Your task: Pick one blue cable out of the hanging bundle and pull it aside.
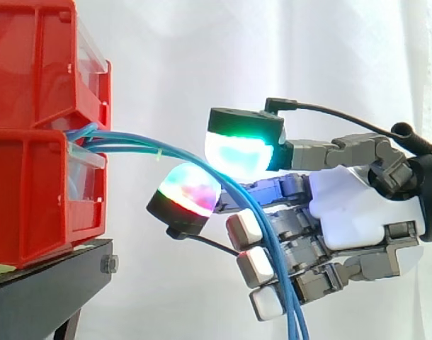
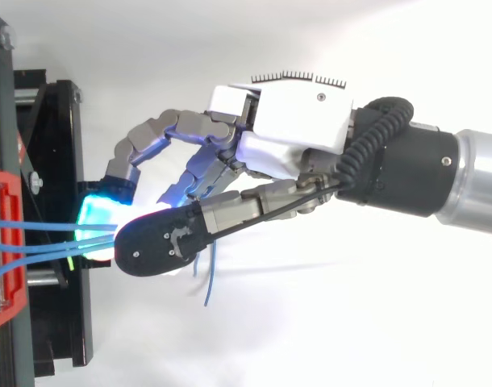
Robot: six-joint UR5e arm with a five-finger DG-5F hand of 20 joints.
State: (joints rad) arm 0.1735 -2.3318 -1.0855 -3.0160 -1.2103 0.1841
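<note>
Several thin blue cables (image 1: 131, 145) come out between two stacked red bins, arch to the right and hang down in front of my hand (image 1: 357, 205). A thin green tie (image 1: 159, 153) binds them near the bins. The thumb's green-glowing pad (image 1: 237, 152) sits just above the bundle and a curled finger's multicoloured pad (image 1: 191, 188) just below it, so the cables are pinched between the two. The other fingers curl behind the hanging part. From above, the cables (image 2: 44, 240) run under the thumb of the hand (image 2: 294, 121), and loose ends (image 2: 210, 278) dangle below it.
The upper red bin (image 1: 39, 64) and lower red bin (image 1: 32, 198) stand on a black stand (image 1: 46, 290) at the left, close to my fingertips. A white curtain hangs behind. Free room lies to the right and below the hand.
</note>
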